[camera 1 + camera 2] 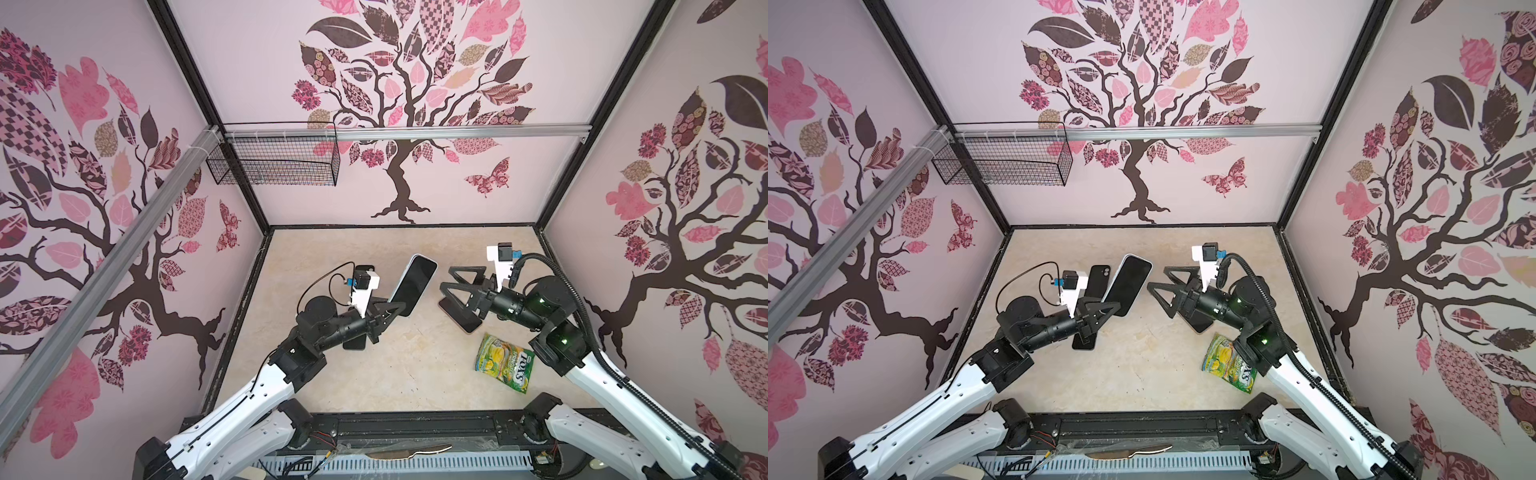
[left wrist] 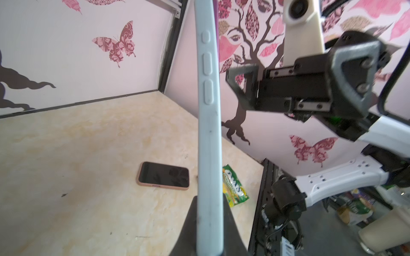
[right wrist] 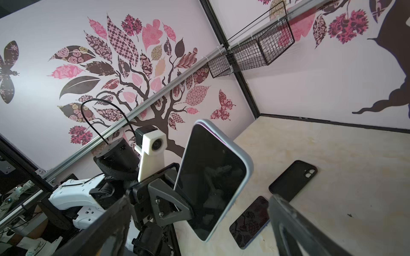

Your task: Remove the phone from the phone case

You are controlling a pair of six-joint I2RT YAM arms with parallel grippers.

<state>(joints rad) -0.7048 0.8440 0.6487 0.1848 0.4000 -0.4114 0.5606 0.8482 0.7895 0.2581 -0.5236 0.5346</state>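
Note:
The phone (image 1: 413, 284) (image 1: 1127, 284) has a dark screen and sits in a pale blue-white phone case (image 2: 209, 133). It is held tilted above the table, screen toward the right arm (image 3: 210, 181). My left gripper (image 1: 392, 307) (image 1: 1106, 309) (image 2: 209, 232) is shut on its lower end, a finger on each face. A thin purple edge of the phone shows along the case rim near the upper end. My right gripper (image 1: 446, 277) (image 1: 1157, 277) (image 3: 199, 198) stands wide open just right of the phone, touching nothing.
An empty black case (image 1: 1098, 280) (image 3: 292, 179) and a bare dark phone (image 1: 1084, 343) (image 3: 250, 221) lie under the left arm. A pink-cased phone (image 1: 467, 322) (image 2: 164, 176) lies below the right gripper. A green candy bag (image 1: 505, 361) lies front right. A wire basket (image 1: 278, 162) hangs on the back wall.

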